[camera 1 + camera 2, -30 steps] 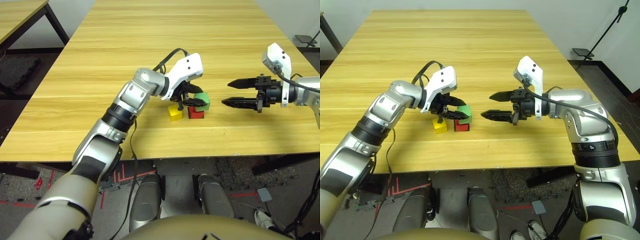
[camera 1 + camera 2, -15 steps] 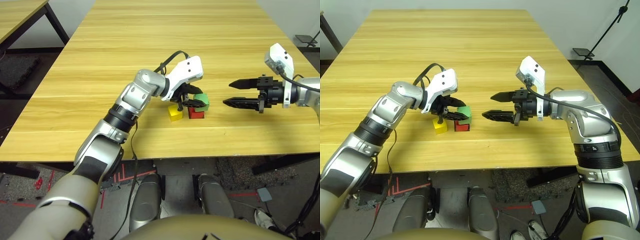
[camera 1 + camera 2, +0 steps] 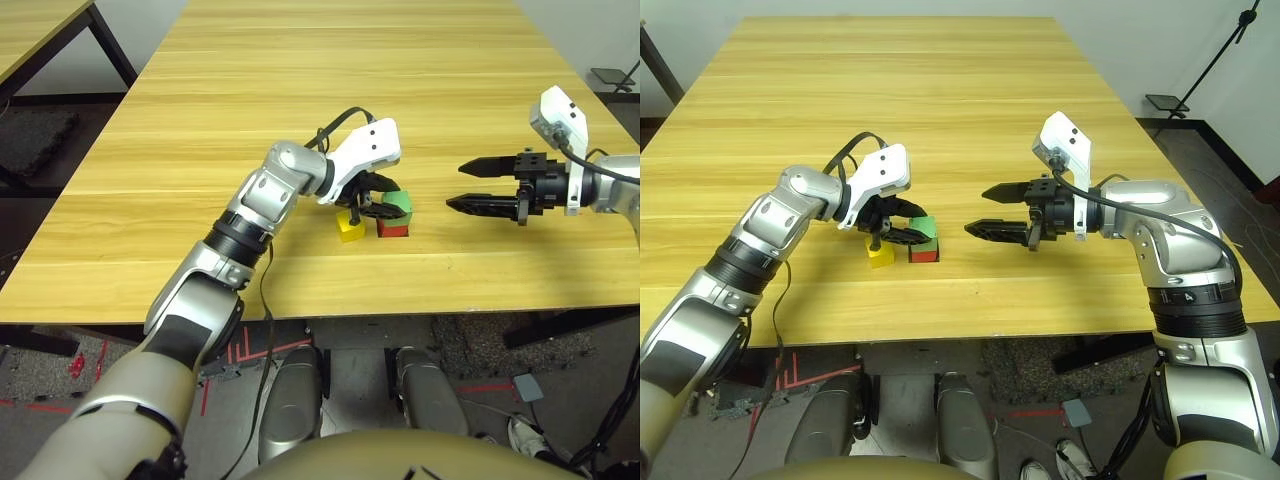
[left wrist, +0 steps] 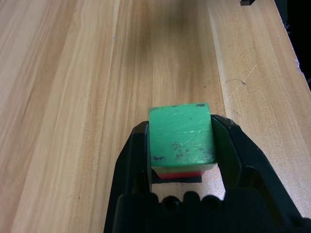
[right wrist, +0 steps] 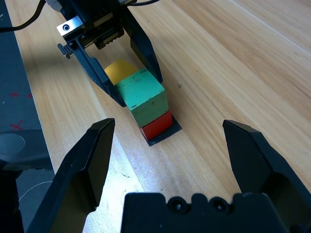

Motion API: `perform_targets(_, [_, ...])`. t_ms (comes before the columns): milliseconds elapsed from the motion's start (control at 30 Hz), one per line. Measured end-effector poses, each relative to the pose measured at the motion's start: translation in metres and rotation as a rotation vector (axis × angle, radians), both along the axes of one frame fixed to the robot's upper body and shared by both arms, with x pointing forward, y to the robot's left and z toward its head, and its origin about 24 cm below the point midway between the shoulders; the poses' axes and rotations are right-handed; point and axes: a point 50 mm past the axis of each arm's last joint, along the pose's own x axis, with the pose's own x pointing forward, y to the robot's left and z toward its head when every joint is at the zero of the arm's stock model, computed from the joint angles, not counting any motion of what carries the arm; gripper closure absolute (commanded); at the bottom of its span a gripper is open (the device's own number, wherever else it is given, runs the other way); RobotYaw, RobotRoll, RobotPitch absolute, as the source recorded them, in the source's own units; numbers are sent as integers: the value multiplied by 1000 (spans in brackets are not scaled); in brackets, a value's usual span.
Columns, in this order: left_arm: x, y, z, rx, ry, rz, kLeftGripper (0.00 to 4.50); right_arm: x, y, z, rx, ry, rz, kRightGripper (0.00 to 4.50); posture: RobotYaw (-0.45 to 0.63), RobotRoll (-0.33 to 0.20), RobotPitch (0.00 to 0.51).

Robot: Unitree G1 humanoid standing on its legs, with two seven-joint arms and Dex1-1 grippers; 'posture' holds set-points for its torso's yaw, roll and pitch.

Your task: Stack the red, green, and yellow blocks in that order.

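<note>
Two tool fingers of left tool (image 4: 181, 145) grip green block (image 4: 181, 134), apparently resting on red block (image 5: 157, 125).

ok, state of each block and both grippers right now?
green block: on top of the red block, between the left gripper's fingers
red block: bottom of the stack, on a black patch
yellow block: on the table beside the stack, unstacked
left gripper: shut on green block
right gripper: open, holding nothing, off to the side of the stack
</note>
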Motion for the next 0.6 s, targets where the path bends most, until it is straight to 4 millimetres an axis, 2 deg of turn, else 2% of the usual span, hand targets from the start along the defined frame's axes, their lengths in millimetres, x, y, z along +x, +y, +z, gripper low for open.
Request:
perform_targets(233, [0,2,-6,3,12,22,176,0,0,0,0,-2,0,0,127,-126,87])
perform_targets(267, [-1,3,-5,5,19,30,44,0,0,0,0,-2,0,0,132,-127,87])
perform_targets(367, [-8,10,4,-12,39,83,44,0,-1,0,1,0,0,0,143,-129,86])
perform_targets(467, [-17,26,14,-13,69,176,44,1,-2,-1,3,6,1,0,155,-131,85])
perform_targets(600, [-32,47,2,54,113,270,44,2,-2,2,3,0,13,0,170,-136,84])
